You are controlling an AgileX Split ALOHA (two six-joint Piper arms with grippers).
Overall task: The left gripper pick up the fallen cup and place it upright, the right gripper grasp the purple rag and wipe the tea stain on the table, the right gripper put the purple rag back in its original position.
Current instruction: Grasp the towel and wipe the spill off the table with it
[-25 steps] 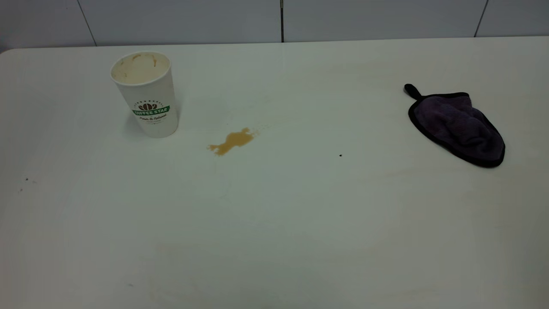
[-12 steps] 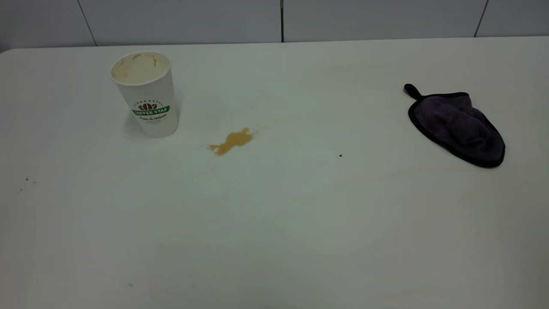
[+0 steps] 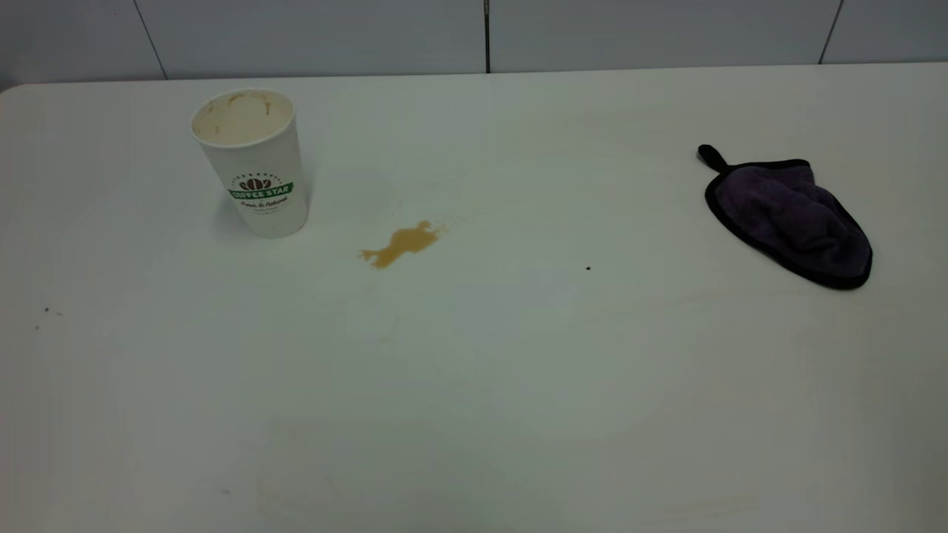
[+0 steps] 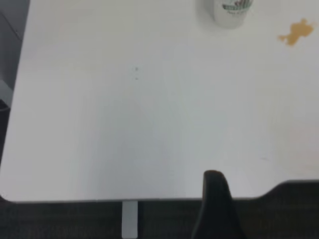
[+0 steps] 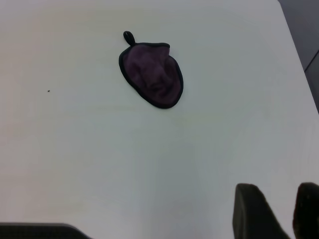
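The white paper cup (image 3: 253,161) with the green logo stands upright at the table's far left; its base also shows in the left wrist view (image 4: 230,11). The amber tea stain (image 3: 401,243) lies just right of the cup, also in the left wrist view (image 4: 297,33). The purple rag (image 3: 791,215) lies flat at the far right, seen too in the right wrist view (image 5: 152,73). Neither gripper shows in the exterior view. My left gripper (image 4: 215,199) shows only as one dark part over the table's near edge, far from the cup. My right gripper (image 5: 286,204) hangs empty with a narrow gap between its jaws, well short of the rag.
The white table (image 3: 518,370) has a tiny dark speck (image 3: 588,268) between stain and rag and faint specks at the left (image 3: 46,309). A grey panelled wall runs behind the table's far edge. The table's near edge and a support show in the left wrist view (image 4: 129,219).
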